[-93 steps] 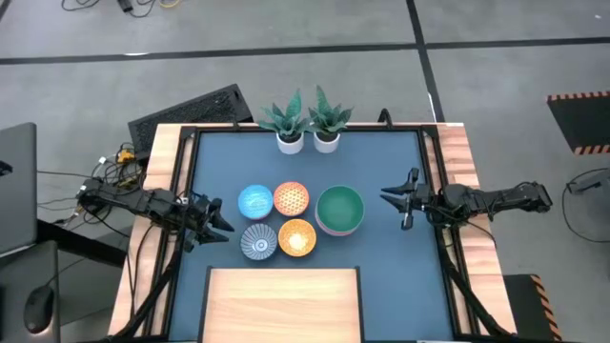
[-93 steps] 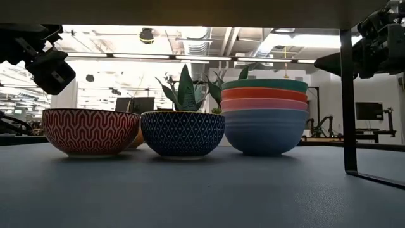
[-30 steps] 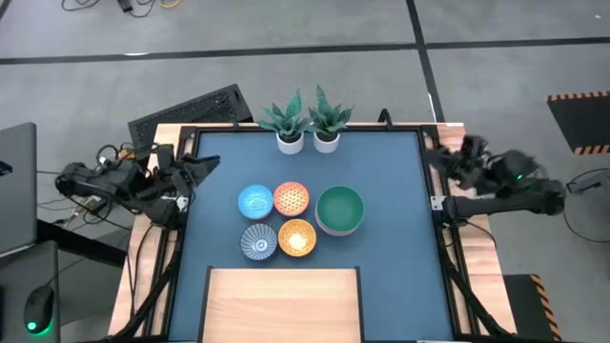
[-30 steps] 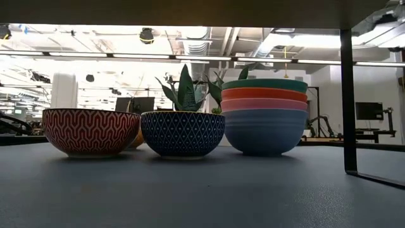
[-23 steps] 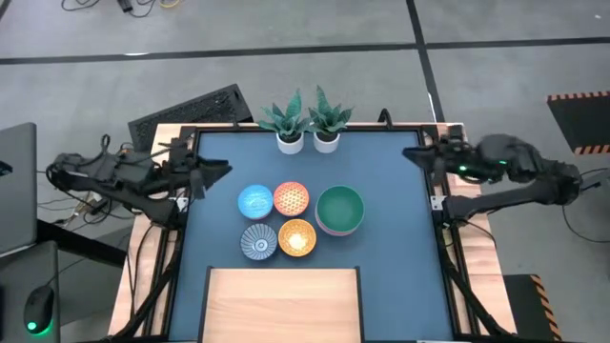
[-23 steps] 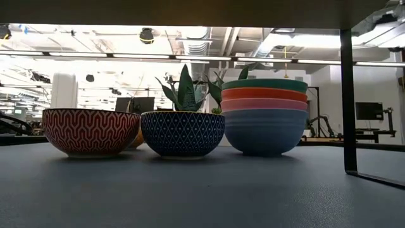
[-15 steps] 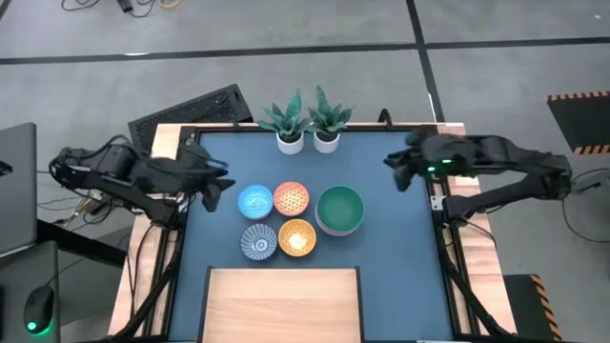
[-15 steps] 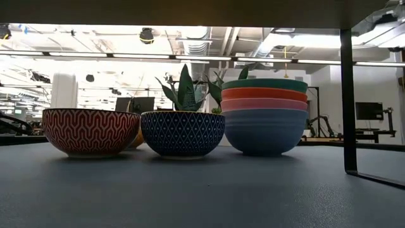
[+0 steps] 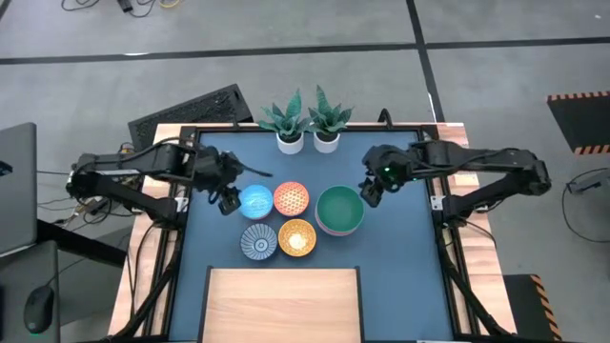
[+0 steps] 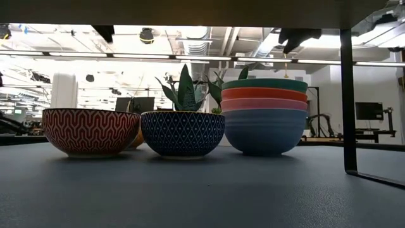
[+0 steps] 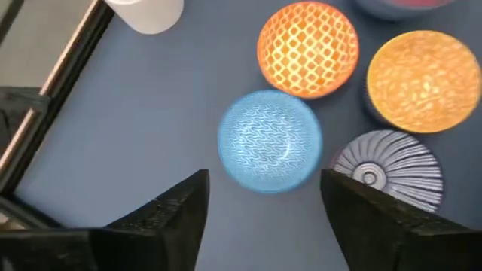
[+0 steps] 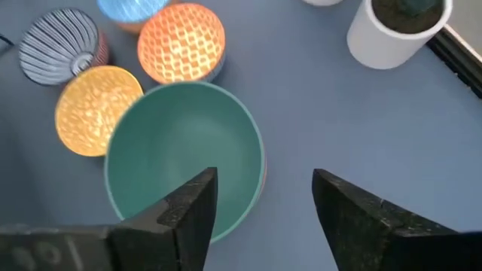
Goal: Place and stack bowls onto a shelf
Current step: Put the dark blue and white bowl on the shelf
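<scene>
Four small patterned bowls rest on the blue tabletop: blue (image 9: 254,201), orange-red (image 9: 292,199), grey-blue (image 9: 258,241) and yellow-orange (image 9: 297,237). Beside them stands a nested stack of larger bowls (image 10: 264,116), with the green one (image 9: 340,210) on top. The pale wooden shelf (image 9: 283,305) lies at the near edge. My left gripper (image 9: 227,195) hovers open just left of the blue bowl (image 11: 269,140), pointing steeply down. My right gripper (image 9: 370,189) hovers open over the right rim of the green bowl (image 12: 184,154). Neither touches anything.
Two white pots with green plants (image 9: 289,141) (image 9: 326,141) stand at the far edge, behind the bowls. Wooden side rails (image 9: 170,152) run along both sides. In the low view a dark post (image 10: 347,101) rises at the right.
Both arms have swung in from the table's side edges toward the bowls and tipped their grippers downward. The left now hangs beside the blue bowl and the right by the green stack. The bowls have kept still.
</scene>
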You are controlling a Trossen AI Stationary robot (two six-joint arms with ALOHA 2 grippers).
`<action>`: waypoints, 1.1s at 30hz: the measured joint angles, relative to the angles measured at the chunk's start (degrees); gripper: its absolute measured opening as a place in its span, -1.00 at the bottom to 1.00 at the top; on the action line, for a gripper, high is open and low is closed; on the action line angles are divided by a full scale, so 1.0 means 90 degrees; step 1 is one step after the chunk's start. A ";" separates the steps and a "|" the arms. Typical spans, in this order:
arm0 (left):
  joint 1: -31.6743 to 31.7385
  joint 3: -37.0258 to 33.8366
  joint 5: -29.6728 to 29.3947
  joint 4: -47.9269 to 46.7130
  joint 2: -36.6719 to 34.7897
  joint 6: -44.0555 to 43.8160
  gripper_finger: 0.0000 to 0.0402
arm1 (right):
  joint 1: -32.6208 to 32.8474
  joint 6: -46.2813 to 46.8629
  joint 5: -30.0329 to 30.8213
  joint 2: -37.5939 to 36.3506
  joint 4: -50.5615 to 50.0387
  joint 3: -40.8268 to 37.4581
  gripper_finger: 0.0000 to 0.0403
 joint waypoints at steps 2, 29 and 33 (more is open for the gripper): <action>0.0367 -0.0290 0.0280 0.0313 -0.0005 0.0310 0.27 | 0.0000 0.0000 0.0000 0.0161 0.0003 0.0000 0.22; 0.2089 -0.1771 0.2357 0.2761 0.2245 0.3605 0.29 | 0.0022 0.0303 -0.0032 0.0662 0.0352 0.0005 0.21; 0.2082 -0.1771 0.2335 0.2789 0.2613 0.3808 0.29 | 0.0023 0.0409 -0.0034 0.0662 0.0358 0.0005 0.21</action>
